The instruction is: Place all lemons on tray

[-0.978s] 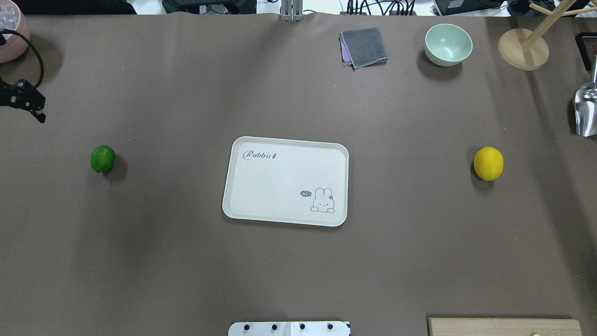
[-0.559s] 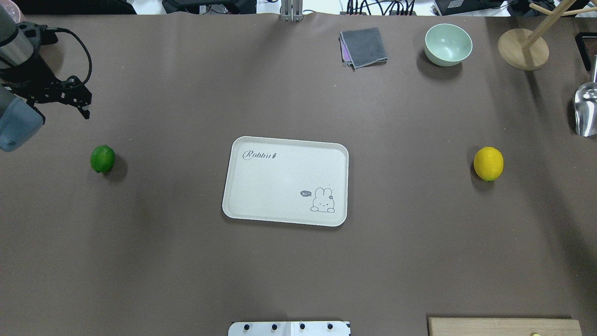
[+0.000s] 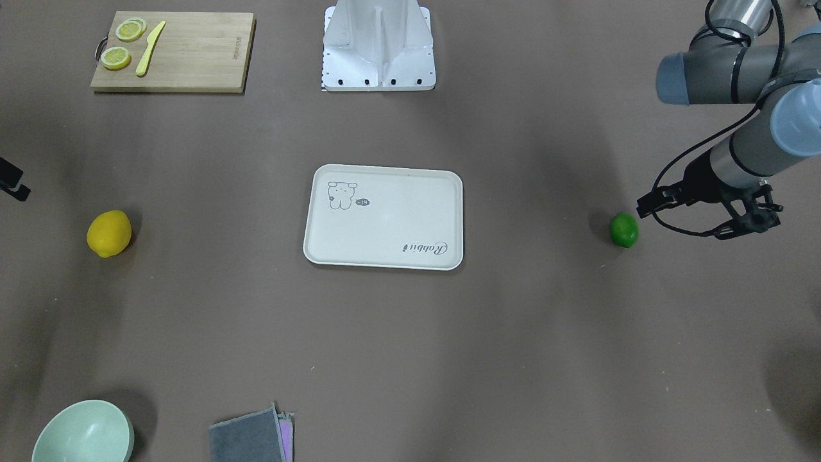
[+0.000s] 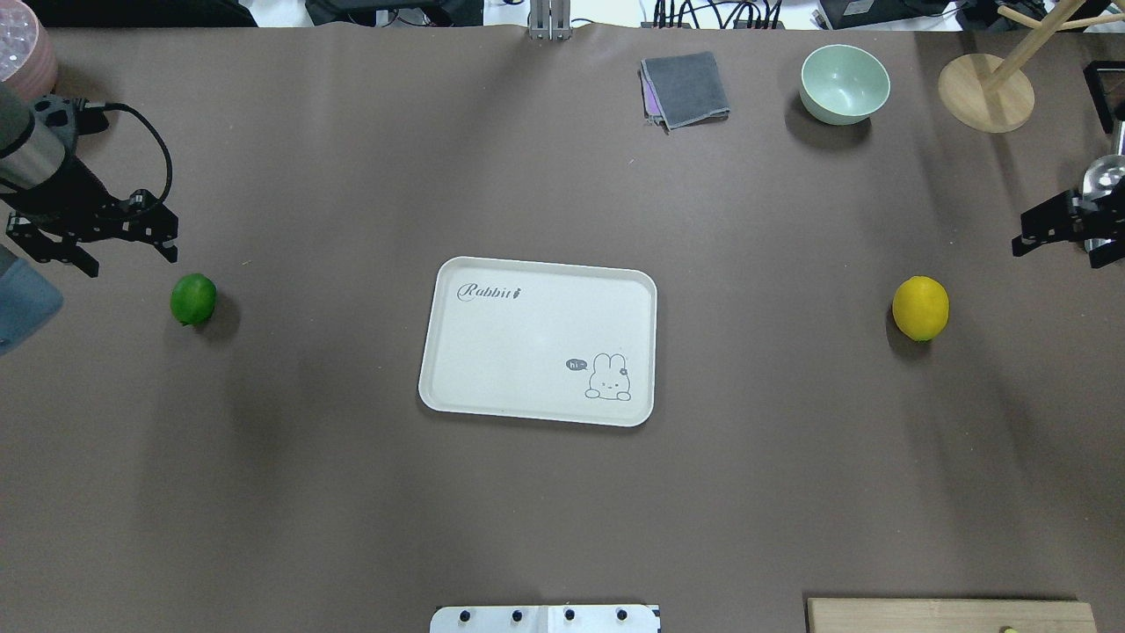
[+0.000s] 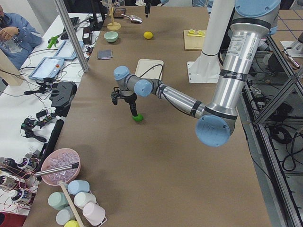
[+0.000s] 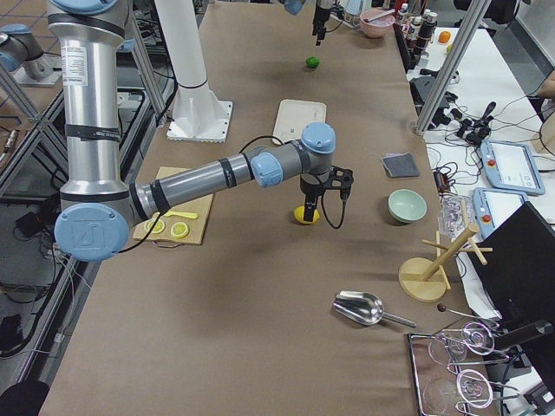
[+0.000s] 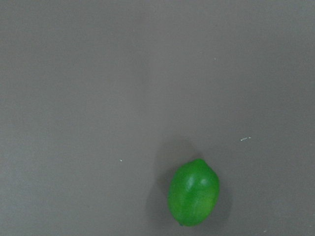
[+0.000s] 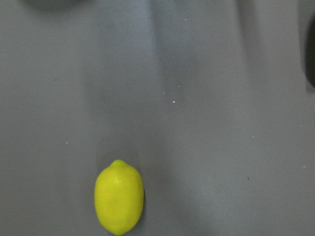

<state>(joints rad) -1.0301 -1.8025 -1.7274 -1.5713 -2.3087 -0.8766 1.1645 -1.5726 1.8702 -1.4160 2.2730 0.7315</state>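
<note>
1. At the near edge, on the robot's right, lies the cutting board (image 3: 192, 54). The front-facing view shows all of it, with lemon slices (image 3: 117, 58) and a yellow knife (image 3: 149, 40). The overhead view catches only a strip of it.
2. The tray (image 4: 527, 338) sits at the table's middle, its long sides along the table.
3. The green lemon (image 4: 193, 299) rests on the table toward the left end and the yellow lemon (image 4: 920, 308) toward the right end. Both are well apart from the tray.
4. The left gripper (image 4: 130, 259) hangs just beyond the green lemon, toward the far left corner, with its fingers spread and clear of the fruit. The exterior left view adds that the forearm reaches out level and the wrist points down. The left wrist view shows the fruit low in its picture.
5. The right gripper (image 4: 1055, 253) is near the yellow lemon, on its far-right-corner side. Its fingers look spread, though the picture's edge cuts it off. The exterior right view shows it pointing down.
6. At the far edge are a grey cloth (image 4: 685, 88) and a pale green bowl (image 4: 844, 83). The overhead, exterior left and exterior right views show the wooden stand (image 4: 984, 92) and the metal scoop (image 4: 1103, 202).
</note>
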